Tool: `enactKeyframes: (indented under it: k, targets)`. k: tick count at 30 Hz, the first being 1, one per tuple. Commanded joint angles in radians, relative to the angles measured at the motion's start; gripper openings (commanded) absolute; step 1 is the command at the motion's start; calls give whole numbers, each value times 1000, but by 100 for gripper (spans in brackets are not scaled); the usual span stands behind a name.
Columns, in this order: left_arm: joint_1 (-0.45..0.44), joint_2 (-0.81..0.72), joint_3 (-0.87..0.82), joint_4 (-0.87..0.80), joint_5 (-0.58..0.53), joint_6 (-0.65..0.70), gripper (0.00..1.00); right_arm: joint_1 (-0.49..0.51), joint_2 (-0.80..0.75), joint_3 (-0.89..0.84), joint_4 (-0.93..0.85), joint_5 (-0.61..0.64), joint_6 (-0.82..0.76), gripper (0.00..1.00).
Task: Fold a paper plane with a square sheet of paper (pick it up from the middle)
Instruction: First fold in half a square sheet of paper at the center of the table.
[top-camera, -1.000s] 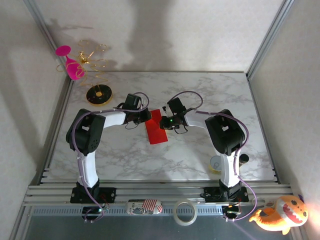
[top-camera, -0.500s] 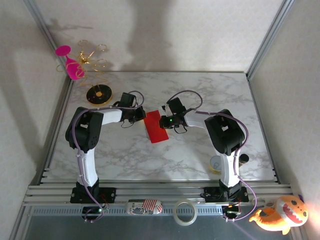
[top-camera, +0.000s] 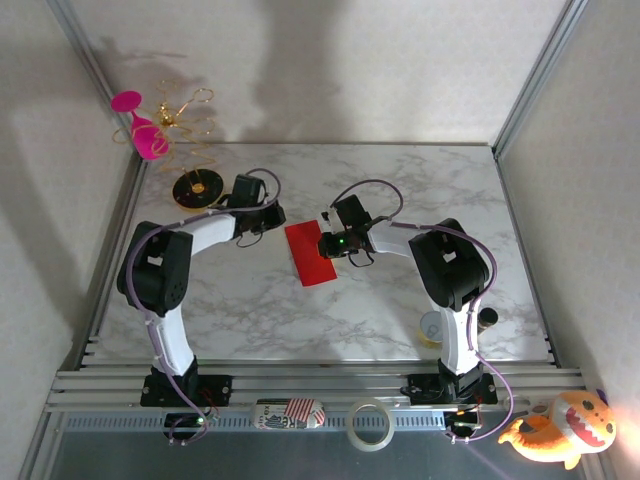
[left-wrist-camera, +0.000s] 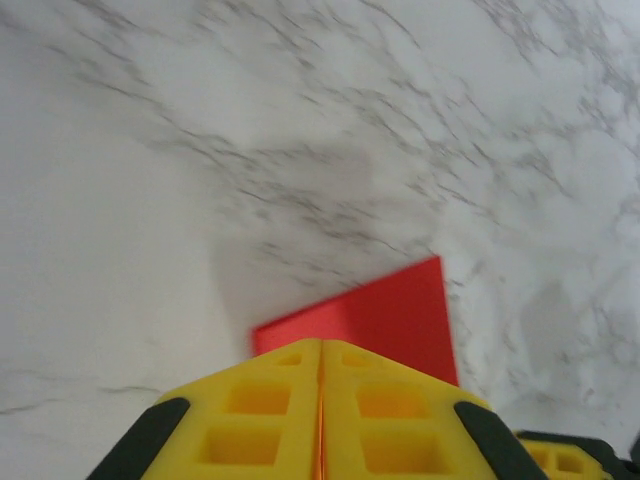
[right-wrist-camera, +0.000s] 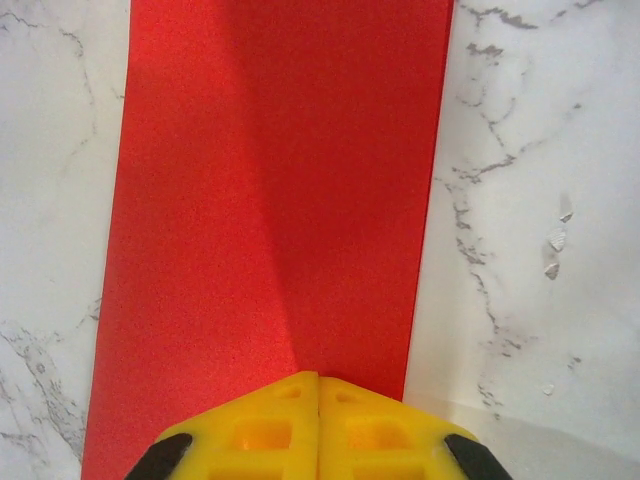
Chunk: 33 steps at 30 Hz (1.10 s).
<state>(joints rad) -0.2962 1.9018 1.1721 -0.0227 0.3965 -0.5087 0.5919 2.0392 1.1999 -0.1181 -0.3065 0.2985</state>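
Red paper (top-camera: 311, 253) on marble (top-camera: 420, 180) — pink glass (top-camera: 140, 125) well apart.

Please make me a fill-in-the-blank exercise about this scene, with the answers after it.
The paper is ___ in colour.
The left claw and the right claw are both ___.
The pink glass is in the far ___ corner.
Answers: red; shut; left.
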Motion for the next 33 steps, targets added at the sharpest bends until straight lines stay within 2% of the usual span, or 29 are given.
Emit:
enactKeyframes:
  k: [1,5,9,14,18,22,28,33]
  targets:
    - [-26,53,47,-7,27,-16,9,-30,147,-82,-291,274,-37,8]
    - [-36,119,91,-35,32,-2,9,-30,148,-85,-290,275,-39,8]
    - [-24,157,116,-95,-34,15,8,-30,149,-85,-292,272,-40,8]
    - [10,157,98,-140,-117,48,8,-30,147,-85,-292,276,-37,8]
    - [58,131,49,-132,-136,54,8,-30,143,-81,-294,268,-34,9]
    - [89,46,-3,-67,-66,54,9,-30,138,-68,-298,243,-53,8]
    - [79,-102,-94,95,80,-16,11,-30,139,-27,-320,211,-89,8]
    - [34,-102,-154,187,163,-103,11,-30,133,7,-327,196,-112,8]
